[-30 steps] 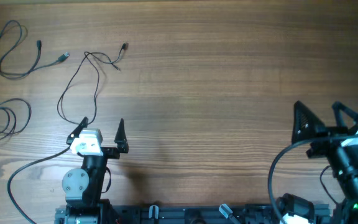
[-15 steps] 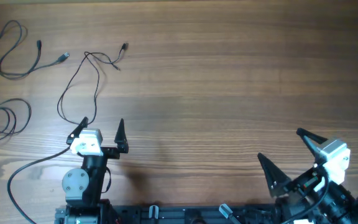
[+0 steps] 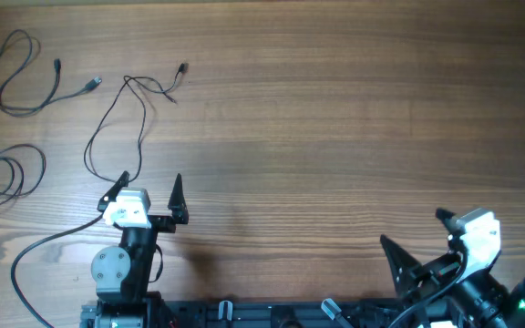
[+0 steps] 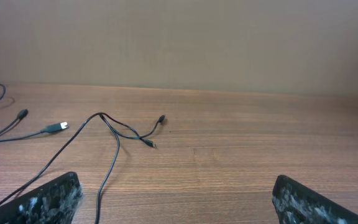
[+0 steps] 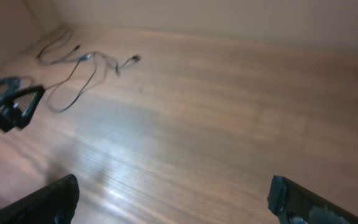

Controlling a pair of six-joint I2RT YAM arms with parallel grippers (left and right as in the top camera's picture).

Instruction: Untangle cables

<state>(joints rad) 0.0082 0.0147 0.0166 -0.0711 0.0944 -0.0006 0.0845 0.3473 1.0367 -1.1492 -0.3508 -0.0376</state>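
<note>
Wide, empty: left end effector (image 3: pixel 150 182), right end effector (image 3: pixel 415 232) | cables (image 3: pixel 128 82) apart (one self-crossed) | risk: I drag nearest strand (image 3: pixel 142 118) advancing left.

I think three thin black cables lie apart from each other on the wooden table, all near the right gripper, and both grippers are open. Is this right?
Not quite. The cables lie near the left gripper, on the left part of the wooden table, far from the right gripper; the overhead view shows this. The rest holds: there are three, they lie apart from each other, and both grippers are open.
</note>
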